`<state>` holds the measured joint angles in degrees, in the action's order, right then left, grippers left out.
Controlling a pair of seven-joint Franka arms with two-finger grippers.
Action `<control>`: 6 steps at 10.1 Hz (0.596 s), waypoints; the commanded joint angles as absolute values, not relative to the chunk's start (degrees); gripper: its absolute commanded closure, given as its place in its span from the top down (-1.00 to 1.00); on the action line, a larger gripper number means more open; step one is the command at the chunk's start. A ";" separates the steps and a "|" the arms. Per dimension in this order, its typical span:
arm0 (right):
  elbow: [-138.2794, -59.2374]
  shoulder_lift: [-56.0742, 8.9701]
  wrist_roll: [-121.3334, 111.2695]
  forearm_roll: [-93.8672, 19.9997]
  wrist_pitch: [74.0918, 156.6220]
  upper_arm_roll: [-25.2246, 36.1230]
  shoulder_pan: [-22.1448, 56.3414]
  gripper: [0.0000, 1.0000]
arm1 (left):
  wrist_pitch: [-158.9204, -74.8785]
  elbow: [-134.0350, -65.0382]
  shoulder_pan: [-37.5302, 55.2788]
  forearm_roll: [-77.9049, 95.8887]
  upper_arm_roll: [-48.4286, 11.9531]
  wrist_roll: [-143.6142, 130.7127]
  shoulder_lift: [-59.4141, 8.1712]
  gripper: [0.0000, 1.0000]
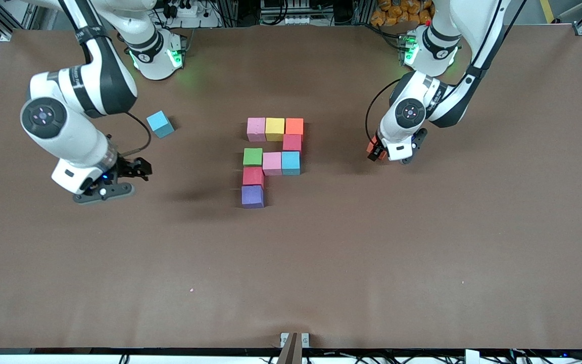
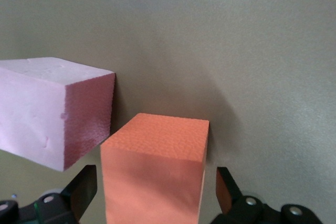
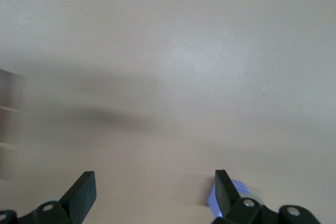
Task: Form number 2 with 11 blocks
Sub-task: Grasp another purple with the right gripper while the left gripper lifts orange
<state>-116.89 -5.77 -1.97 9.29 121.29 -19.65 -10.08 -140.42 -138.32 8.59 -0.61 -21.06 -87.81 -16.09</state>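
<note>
1. Nearest the front camera is the purple block (image 1: 252, 196), the foot of the unfinished number 2 (image 1: 273, 161) at the middle of the brown table (image 1: 321, 273)
2. Farther from the camera than the purple block, touching it, is a red block (image 1: 253, 176), then a green block (image 1: 252, 156), with a pink block (image 1: 272, 163) and a blue block (image 1: 291, 163) in a row beside the green one
3. Farther still come another red block (image 1: 292, 142) and the top row: pink, yellow block (image 1: 275, 129), orange
4. Right gripper (image 1: 119, 178) hangs high toward the right arm's end of the table from the purple block, fingers apart, empty
5. Left gripper (image 2: 152, 192) is toward the left arm's end, its spread fingers (image 2: 83, 188) on either side of an orange block (image 2: 155, 174), with gaps; a pink cube (image 2: 52, 114) is beside it
6. Loose blue cube (image 1: 160, 124) lies near the right arm's base
</note>
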 commanded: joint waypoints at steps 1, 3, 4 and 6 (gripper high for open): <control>-125.40 0.08 -12.87 8.00 124.63 -20.04 -15.88 1.00 | -141.68 -138.60 8.09 -2.11 -21.09 -88.95 -16.61 1.00; -131.54 0.26 -23.50 7.82 129.07 -19.86 -23.17 1.00 | -141.68 -138.34 8.09 -2.20 -20.83 -89.03 -16.52 -0.63; -133.31 0.26 -27.99 7.56 132.77 -19.25 -24.33 1.00 | -141.42 -137.73 7.56 -2.20 -20.74 -89.29 -16.18 -0.66; -138.05 -1.04 -34.59 7.65 139.53 -18.72 -25.39 1.00 | -138.71 -132.05 6.50 -2.11 -20.74 -92.53 -16.26 -0.65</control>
